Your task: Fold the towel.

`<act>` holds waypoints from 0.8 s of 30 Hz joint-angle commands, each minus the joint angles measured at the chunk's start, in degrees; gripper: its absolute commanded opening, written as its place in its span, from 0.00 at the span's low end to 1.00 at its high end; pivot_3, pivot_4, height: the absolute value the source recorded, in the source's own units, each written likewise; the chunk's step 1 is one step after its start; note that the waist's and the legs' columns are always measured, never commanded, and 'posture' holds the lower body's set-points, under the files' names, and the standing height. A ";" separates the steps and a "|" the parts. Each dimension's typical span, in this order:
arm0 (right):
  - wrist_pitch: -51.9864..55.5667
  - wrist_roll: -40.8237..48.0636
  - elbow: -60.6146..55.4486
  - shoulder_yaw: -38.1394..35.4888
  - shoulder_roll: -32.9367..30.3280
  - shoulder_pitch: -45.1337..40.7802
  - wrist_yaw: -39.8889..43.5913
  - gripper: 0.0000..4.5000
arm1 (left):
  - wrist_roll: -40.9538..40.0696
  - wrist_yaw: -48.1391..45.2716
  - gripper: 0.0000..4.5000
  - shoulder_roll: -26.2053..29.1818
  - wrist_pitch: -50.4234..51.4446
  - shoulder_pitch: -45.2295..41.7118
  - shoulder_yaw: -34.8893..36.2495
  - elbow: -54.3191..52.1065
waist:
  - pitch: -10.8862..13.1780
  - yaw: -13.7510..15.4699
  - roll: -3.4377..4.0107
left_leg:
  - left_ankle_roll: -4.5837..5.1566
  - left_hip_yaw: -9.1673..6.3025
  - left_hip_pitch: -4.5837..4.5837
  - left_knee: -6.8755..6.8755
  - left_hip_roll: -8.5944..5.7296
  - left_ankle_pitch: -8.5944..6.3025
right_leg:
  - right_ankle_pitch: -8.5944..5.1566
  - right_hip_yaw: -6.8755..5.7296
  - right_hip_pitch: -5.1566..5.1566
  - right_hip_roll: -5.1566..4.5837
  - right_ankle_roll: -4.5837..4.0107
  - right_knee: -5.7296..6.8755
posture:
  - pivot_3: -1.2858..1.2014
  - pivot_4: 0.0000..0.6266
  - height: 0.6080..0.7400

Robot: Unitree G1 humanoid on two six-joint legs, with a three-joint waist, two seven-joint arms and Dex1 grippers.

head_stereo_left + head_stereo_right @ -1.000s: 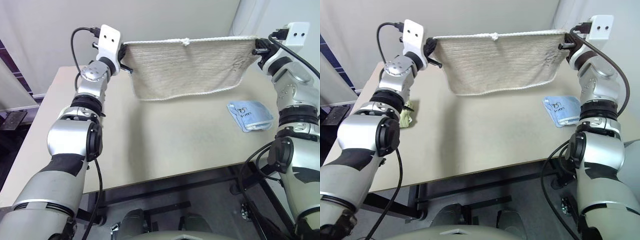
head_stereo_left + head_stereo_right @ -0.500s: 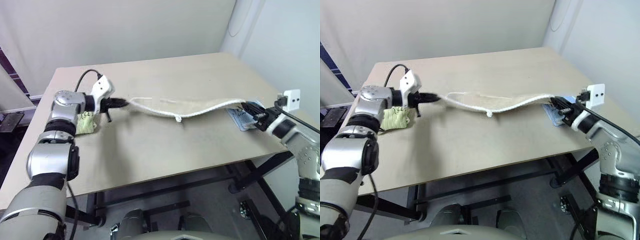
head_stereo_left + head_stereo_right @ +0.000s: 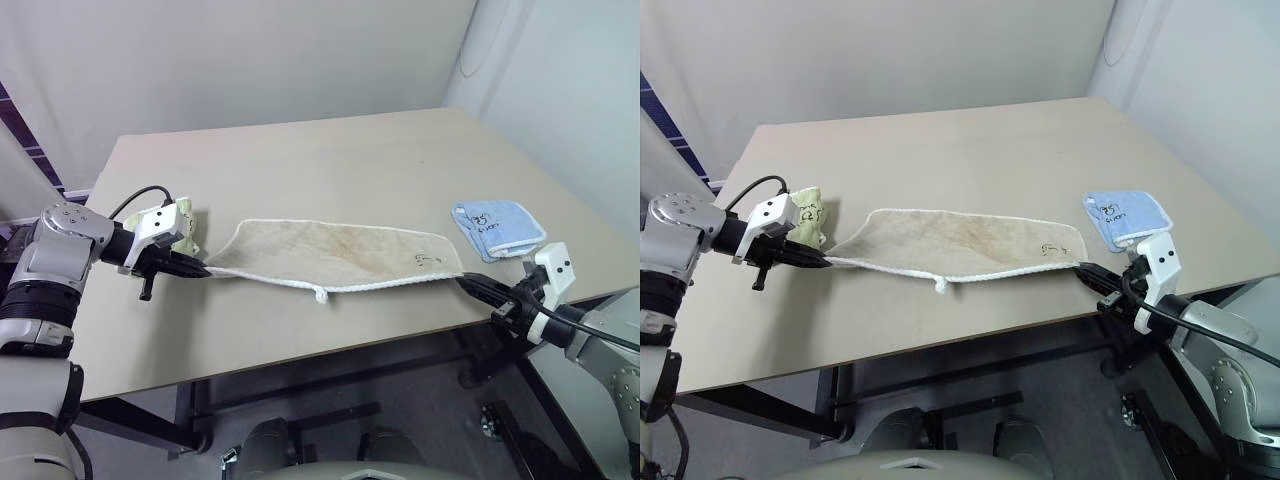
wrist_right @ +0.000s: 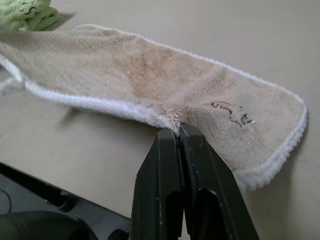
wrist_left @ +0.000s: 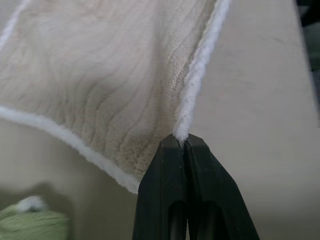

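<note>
The towel (image 3: 335,255) lies across the middle of the table (image 3: 330,160). One folded cloth (image 3: 185,232) sits at its left end, another cloth (image 3: 497,229) right of it, near the table's right edge.

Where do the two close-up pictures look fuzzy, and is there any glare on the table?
In both wrist views the black fingers look fairly sharp, while the table beyond looks softer. In the left eye view the table is evenly lit, with soft shadows and no glare.

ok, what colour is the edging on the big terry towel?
White cord edging round the beige terry towel; clearest in the right wrist view.
</note>
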 commanded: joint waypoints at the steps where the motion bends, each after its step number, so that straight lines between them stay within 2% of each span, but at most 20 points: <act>1: 2.31 3.98 -6.77 -5.10 -2.11 2.39 -0.25 0.01 | -4.34 -0.19 0.00 4.94 4.24 2.45 -1.04 -7.05 | 0.02 0.02 0.02 | 0.00 0.01 -0.01 0.00 0.00 0.00 | 0.00 0.00 -0.04 0.00 0.00 -0.02 | 0.52 0.00 0.85; 4: 3.31 6.96 -8.76 -9.03 -2.77 3.18 -1.12 0.01 | -6.68 -0.19 0.00 6.84 6.95 4.43 -1.04 -10.13 | 0.01 0.12 0.02 | 0.04 0.02 -0.02 -0.17 -0.02 -0.02 | 0.00 0.01 -0.13 0.00 0.00 -0.19 | 0.52 0.00 0.85; 10: 3.35 5.29 -1.85 -7.80 -1.24 -3.89 -7.80 0.01 | -3.91 3.04 0.00 -0.38 4.93 -0.74 0.37 -1.44 | 0.03 1.43 0.01 | 0.04 0.03 0.05 -0.18 -0.01 -0.02 | 0.15 -0.02 -0.13 -0.01 -0.01 -0.26 | 0.52 0.00 0.85; 15: 2.66 0.56 5.86 -3.13 -0.81 -8.81 -11.62 0.01 | -2.10 4.78 0.00 -6.79 0.86 -8.08 0.54 10.84 | 0.03 1.63 0.01 | 0.04 0.03 -0.02 -0.19 -0.02 -0.02 | 0.51 -0.07 -0.05 0.00 0.11 -0.64 | 0.52 0.00 0.85; 20: 1.10 -3.51 13.54 2.17 1.17 -15.96 -14.20 0.01 | 2.35 12.86 0.00 -14.28 -7.40 -17.75 0.86 28.03 | 0.02 1.41 -0.01 | 0.20 0.07 -0.18 0.04 -0.04 -0.09 | 0.68 -0.08 -0.16 0.00 0.31 -0.75 | 0.52 0.00 0.85; 24: -1.29 -5.74 19.20 5.27 2.82 -20.94 -13.36 0.01 | 3.74 18.97 0.00 -18.05 -9.87 -22.81 2.77 36.83 | 0.03 1.25 -0.02 | 0.37 0.10 -0.25 0.20 -0.01 -0.17 | 0.80 -0.07 -0.21 0.11 0.52 -0.73 | 0.52 0.00 0.85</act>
